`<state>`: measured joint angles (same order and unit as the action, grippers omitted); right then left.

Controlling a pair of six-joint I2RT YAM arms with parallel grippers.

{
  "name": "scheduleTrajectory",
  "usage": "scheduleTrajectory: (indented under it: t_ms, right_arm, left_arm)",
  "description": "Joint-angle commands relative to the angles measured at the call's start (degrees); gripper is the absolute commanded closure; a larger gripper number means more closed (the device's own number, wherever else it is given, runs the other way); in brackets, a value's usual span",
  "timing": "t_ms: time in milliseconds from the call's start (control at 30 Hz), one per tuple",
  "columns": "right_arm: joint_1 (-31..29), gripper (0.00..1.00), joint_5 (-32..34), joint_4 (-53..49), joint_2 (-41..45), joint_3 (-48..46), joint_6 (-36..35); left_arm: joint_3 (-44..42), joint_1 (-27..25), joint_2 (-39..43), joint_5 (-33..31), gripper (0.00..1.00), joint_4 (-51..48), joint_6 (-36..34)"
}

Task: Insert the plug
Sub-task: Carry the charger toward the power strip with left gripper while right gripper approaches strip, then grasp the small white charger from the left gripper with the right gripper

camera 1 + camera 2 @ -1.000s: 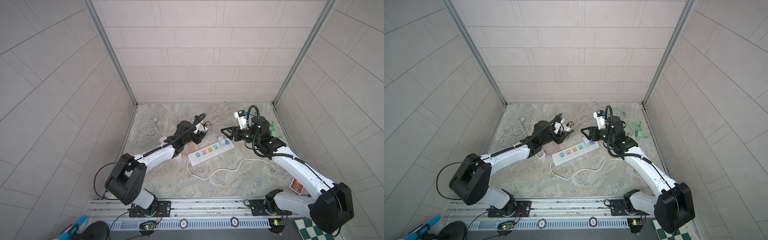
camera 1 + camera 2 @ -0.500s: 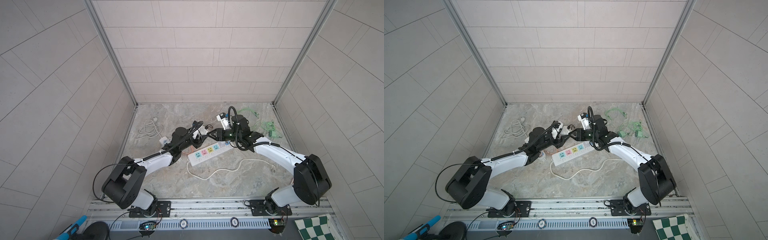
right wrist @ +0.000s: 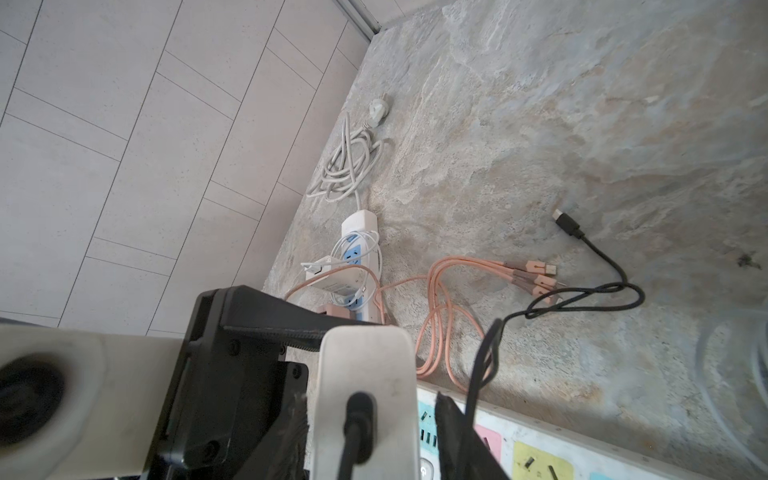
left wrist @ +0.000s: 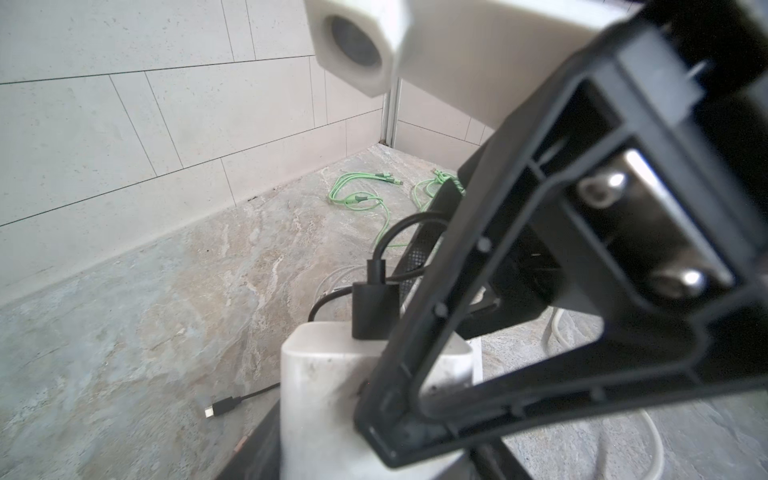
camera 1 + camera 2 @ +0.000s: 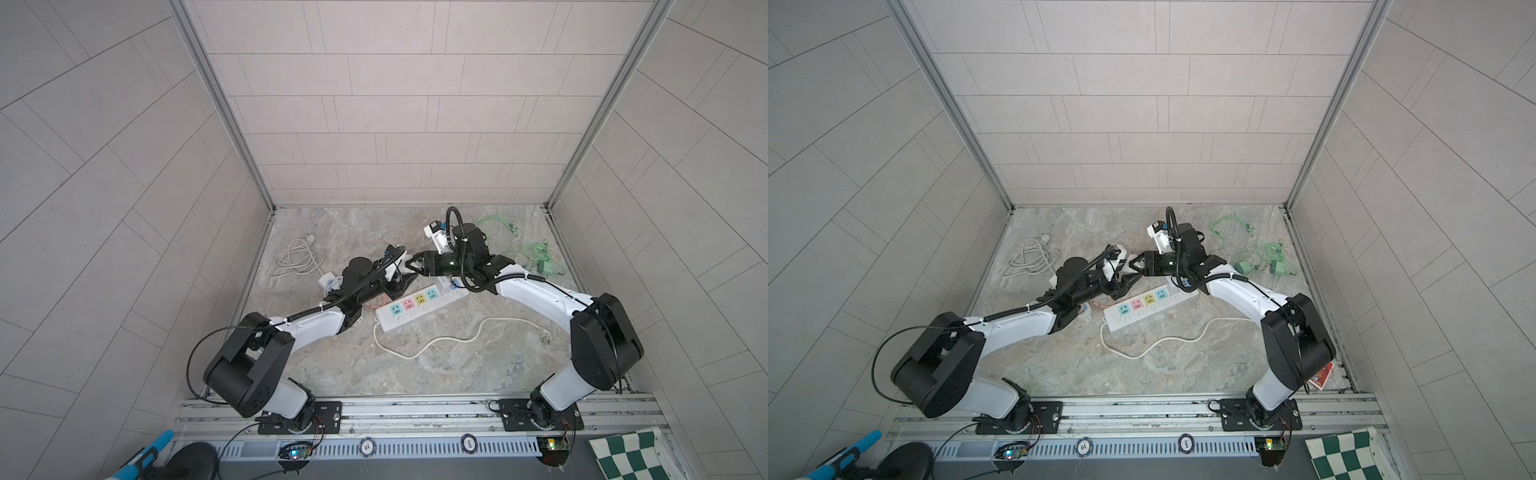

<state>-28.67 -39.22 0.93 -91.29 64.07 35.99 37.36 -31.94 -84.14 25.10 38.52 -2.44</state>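
Observation:
The plug (image 4: 324, 395) is a white charger block with a black cable (image 3: 598, 257) running from its top. My left gripper (image 4: 365, 453) is shut on it, holding it in the air behind the left-middle part of the white power strip (image 5: 419, 305) with coloured sockets. My right gripper (image 3: 370, 440) has come in from the other side and straddles the same plug (image 3: 365, 365). One finger lies against the plug and a gap shows beside the other, so it is open. In both top views the grippers meet tip to tip (image 5: 409, 269) (image 5: 1133, 268), and the plug is mostly hidden there.
A second white power strip (image 3: 359, 249) with blue sockets lies left of the grippers, tangled with pink cables (image 3: 440, 299). A coiled white cable (image 5: 297, 259) lies far left. Green cables (image 5: 528, 249) and green adapters (image 5: 1279, 268) lie far right. The strip's own cord (image 5: 436, 340) snakes forward.
My right arm has swung left from beside the strip's far end to the left gripper, and its jaws now straddle the plug. The left gripper has shifted slightly and kept its hold.

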Motion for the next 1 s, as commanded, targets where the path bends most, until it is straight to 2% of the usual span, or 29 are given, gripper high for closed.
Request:
scheduleTrajectory:
  t_ms: [0,100,367,400,467,567,733,767,800,967]
  right_arm:
    - [-0.7,0.50,-1.0,-0.9,-0.2,1.3,-1.4]
    - [-1.1,0.52,-0.9,-2.0,-0.5,1.6,-2.2]
    - [-1.6,0.75,-0.1,-3.9,-0.8,1.3,-4.0]
    - [-1.6,0.78,0.4,-4.4,-0.5,1.3,-4.4]
    - [-1.7,0.82,2.2,-6.0,-0.1,1.2,-5.9]
    - [-1.8,0.87,7.5,-9.9,0.7,1.9,-9.0]
    - [-1.8,0.89,12.7,-12.9,-0.1,3.5,-12.5]
    - [-1.8,0.89,13.6,-13.7,-0.6,4.4,-13.7]
    - [-1.7,0.90,14.7,-15.1,-1.1,5.7,-14.6]
    - [-1.4,0.92,19.1,-19.8,-4.7,11.3,-17.2]
  left_arm:
    - [-0.3,-0.2,0.4,2.2,0.82,4.9,-0.7]
    - [-0.5,-0.2,0.3,2.4,0.82,5.7,-0.8]
    - [-1.6,-0.3,0.3,2.2,0.72,7.8,0.1]
    - [-1.6,-0.3,0.4,2.1,0.68,7.8,0.3]
    - [-1.7,-0.4,0.8,1.5,0.53,7.4,1.4]
    - [-1.8,-0.3,1.4,1.0,0.38,6.8,4.0]
    - [-2.0,-0.3,3.2,-1.0,0.29,2.8,7.2]
    - [-2.0,-0.4,3.4,-1.1,0.22,2.2,7.9]
    - [-2.2,-0.3,3.6,-1.2,0.19,1.8,8.4]
    - [-4.5,-0.3,4.7,-2.7,0.14,0.9,11.5]
